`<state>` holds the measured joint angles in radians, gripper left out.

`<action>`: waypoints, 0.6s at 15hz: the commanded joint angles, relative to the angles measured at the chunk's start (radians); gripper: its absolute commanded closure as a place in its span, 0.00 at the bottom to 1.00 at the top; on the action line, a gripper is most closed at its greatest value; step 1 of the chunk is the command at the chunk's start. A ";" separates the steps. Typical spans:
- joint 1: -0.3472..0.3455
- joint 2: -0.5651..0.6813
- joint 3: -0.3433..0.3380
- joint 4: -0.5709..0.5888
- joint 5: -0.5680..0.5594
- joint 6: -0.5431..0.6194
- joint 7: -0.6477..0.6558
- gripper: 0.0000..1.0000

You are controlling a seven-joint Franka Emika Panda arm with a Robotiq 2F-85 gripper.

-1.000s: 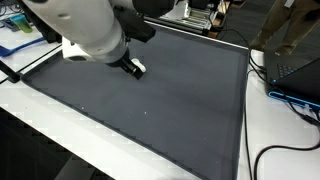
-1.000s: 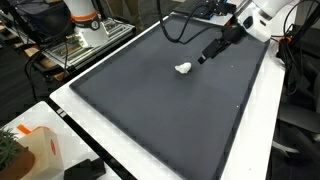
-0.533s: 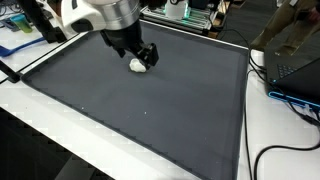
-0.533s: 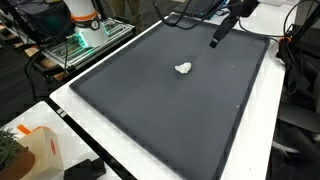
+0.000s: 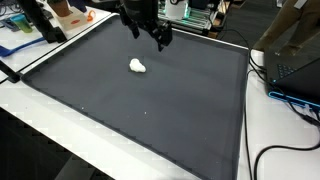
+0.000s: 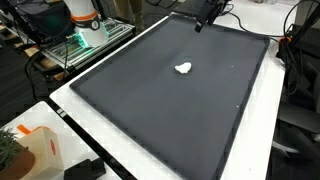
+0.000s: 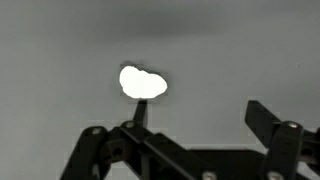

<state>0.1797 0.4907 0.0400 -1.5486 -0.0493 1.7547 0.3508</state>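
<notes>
A small white lump (image 5: pixel 138 66) (image 6: pixel 183 68) lies alone on the dark grey mat (image 5: pixel 190 110) (image 6: pixel 160 120). In both exterior views my gripper (image 5: pixel 150 36) (image 6: pixel 199 25) hangs high over the mat's far part, well above and beyond the lump. It is open and holds nothing. In the wrist view the lump (image 7: pixel 143 83) shows as a bright blob on the mat, just past the left finger (image 7: pixel 140 112). The right finger (image 7: pixel 262 118) stands far from it, and only bare mat shows between the two around the gripper (image 7: pixel 200 115).
The mat covers a white table (image 5: pixel 275 150). A dark laptop with cables (image 5: pixel 295 62) sits beside the mat. Blue items (image 5: pixel 15 45) lie at the other end. A metal shelf with an orange-and-white device (image 6: pixel 85 25) and an orange-marked bag (image 6: pixel 30 150) stand off the table.
The arm has risen and drawn back toward the mat's far edge. The white lump, partly covered by the arm before, now lies fully in view. The jaws stayed open.
</notes>
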 commanded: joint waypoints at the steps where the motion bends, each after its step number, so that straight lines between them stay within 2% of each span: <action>1: 0.001 -0.007 -0.002 -0.007 0.001 0.000 0.000 0.00; 5: 0.001 -0.007 0.004 -0.017 0.005 0.003 -0.020 0.00; 7: 0.008 -0.031 0.003 -0.067 -0.015 0.030 -0.021 0.00; 9: 0.003 -0.106 0.007 -0.171 -0.012 0.039 -0.045 0.00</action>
<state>0.1852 0.4772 0.0419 -1.5835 -0.0521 1.7662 0.3378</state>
